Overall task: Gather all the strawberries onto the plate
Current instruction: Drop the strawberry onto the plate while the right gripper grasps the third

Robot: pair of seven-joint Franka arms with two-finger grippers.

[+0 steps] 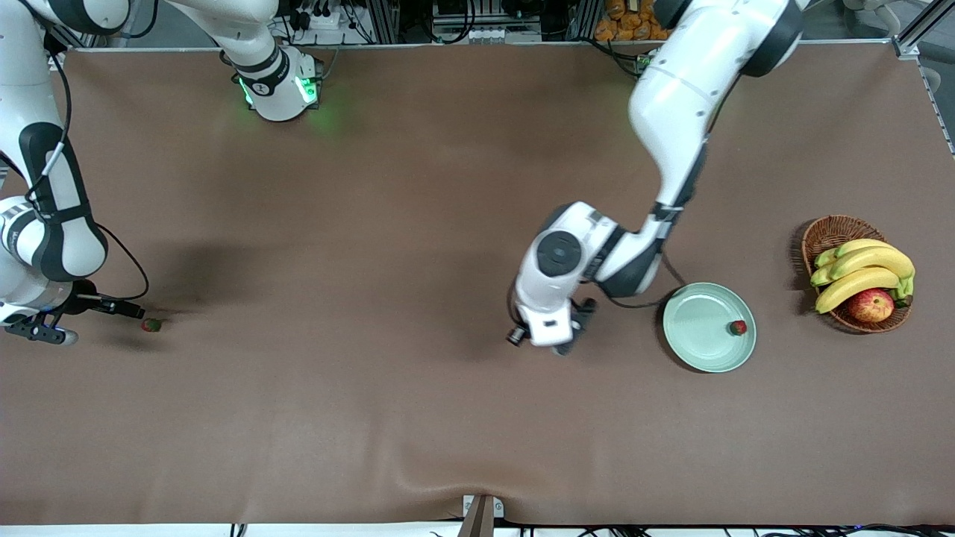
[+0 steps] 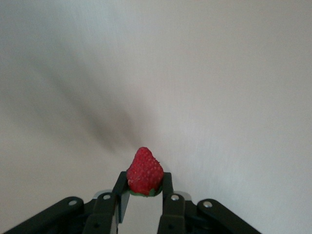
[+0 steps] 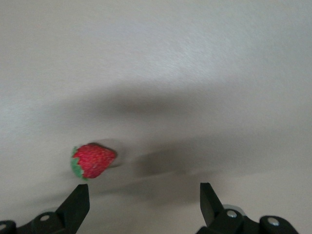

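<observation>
Clearly the left end effector is pinching one strawberry at its green cap end, over bare table beside the plate, which already carries another berry. The right end effector, fingers spread, hovers by the third strawberry at its end of the table. Each looks light, soft and easily bruised, so grip gently across the widest part.

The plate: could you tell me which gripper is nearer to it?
Left. The left gripper, shut on a strawberry, is beside the plate; the open right gripper is at the right arm's end of the table.
</observation>
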